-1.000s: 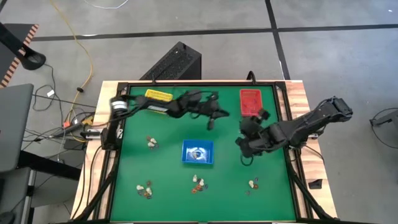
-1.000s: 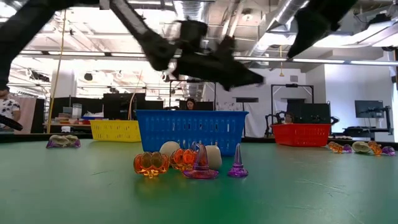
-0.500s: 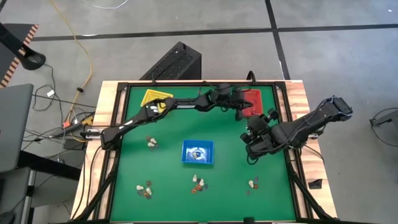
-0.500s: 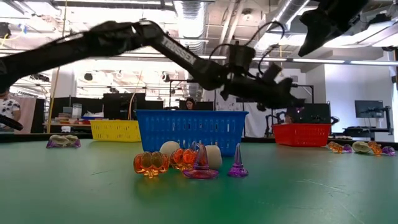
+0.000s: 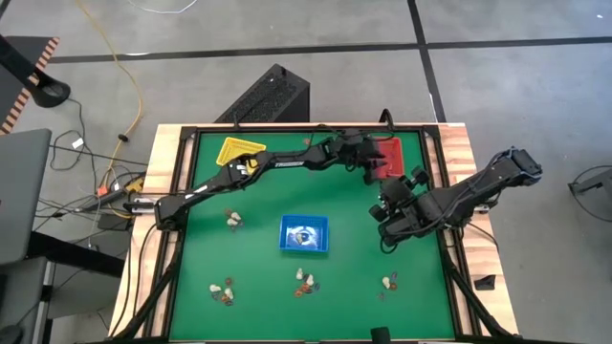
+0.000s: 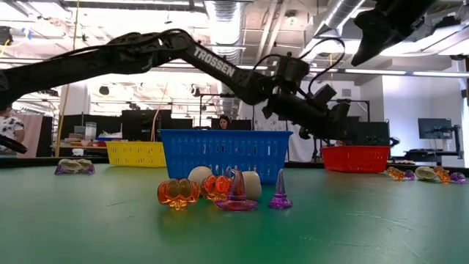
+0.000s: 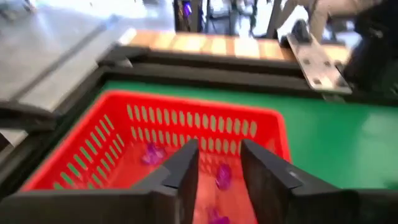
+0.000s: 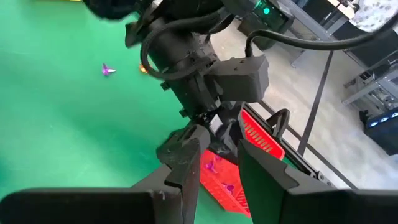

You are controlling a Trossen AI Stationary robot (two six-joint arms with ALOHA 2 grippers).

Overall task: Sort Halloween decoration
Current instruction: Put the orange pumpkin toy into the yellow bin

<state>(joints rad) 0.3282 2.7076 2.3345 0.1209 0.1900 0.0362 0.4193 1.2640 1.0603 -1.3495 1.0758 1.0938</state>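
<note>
trays: 3 – yellow (image 5: 240, 150), blue (image 5: 304, 235), red (image 5: 387, 155) | trinket clusters on worktop (image 5: 268, 196): 4 | left tool (image 7: 219, 163) slightly open, empty, now nearer red tray | right tool (image 8: 214, 163) slightly open, empty, unmoved

1. We are in a robotics lab — an open hall with bare ceiling ducts (image 6: 227, 11) and strip lights.
2. We see benches with monitors (image 6: 432, 128) behind the table (image 5: 258, 277).
3. Cables (image 5: 120, 86) trail over a grey tiled floor (image 5: 516, 86) — with a camera stand beside.
</note>
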